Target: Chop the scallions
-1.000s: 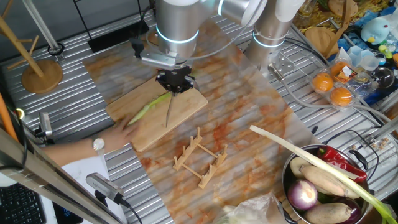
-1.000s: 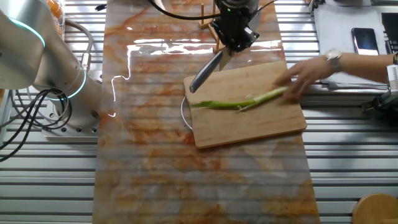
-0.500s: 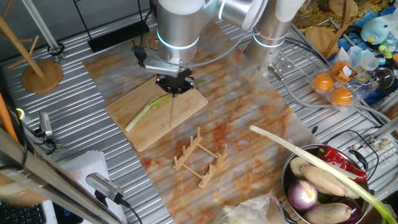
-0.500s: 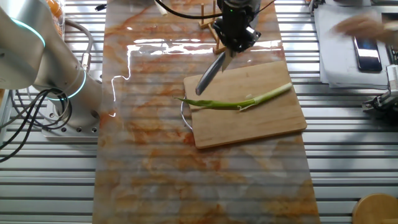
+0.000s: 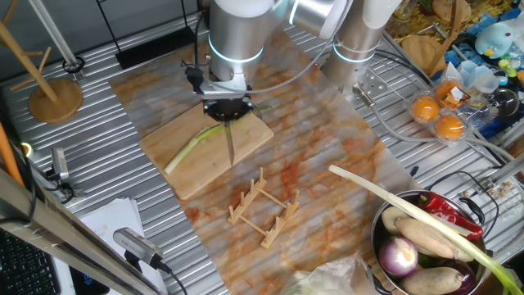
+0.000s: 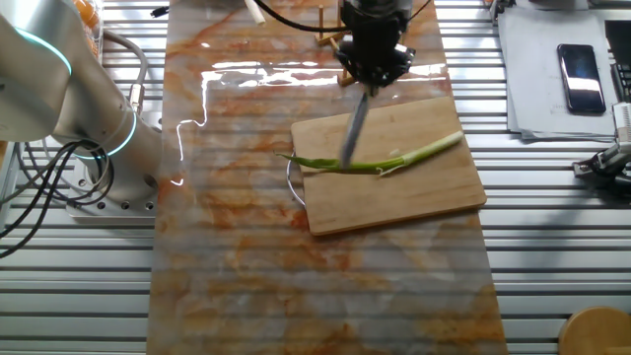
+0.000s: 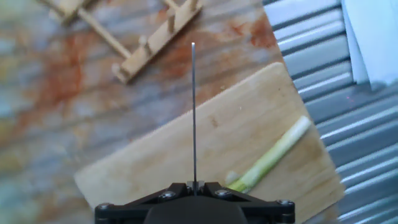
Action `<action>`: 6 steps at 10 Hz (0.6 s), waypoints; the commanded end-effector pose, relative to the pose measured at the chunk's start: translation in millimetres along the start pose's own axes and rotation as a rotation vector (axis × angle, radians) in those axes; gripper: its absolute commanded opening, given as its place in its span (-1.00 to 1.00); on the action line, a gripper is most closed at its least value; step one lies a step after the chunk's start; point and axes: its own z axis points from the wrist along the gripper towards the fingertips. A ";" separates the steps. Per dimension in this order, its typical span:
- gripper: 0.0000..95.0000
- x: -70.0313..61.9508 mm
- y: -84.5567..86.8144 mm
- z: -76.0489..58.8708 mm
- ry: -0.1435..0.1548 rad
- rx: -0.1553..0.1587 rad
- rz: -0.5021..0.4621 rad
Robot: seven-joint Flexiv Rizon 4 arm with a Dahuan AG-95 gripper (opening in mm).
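One whole slim scallion lies across the wooden cutting board, pale root end toward the board's outer side, green tips past its edge. My gripper is shut on a knife. The blade hangs over the middle of the scallion and crosses it; whether it touches the stalk I cannot tell. In the hand view the blade shows edge-on as a thin line.
A small wooden rack stands just beyond the board. A metal bowl of vegetables with a long thick leek sits at the right. A phone on paper and a wooden stand lie off the mat.
The person's hand has left the board and the view. My gripper has turned the knife a little, and it now lies across the scallion's middle.
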 end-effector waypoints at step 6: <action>-1.00 22.7 -93.9 46.0 -0.096 -0.064 -0.423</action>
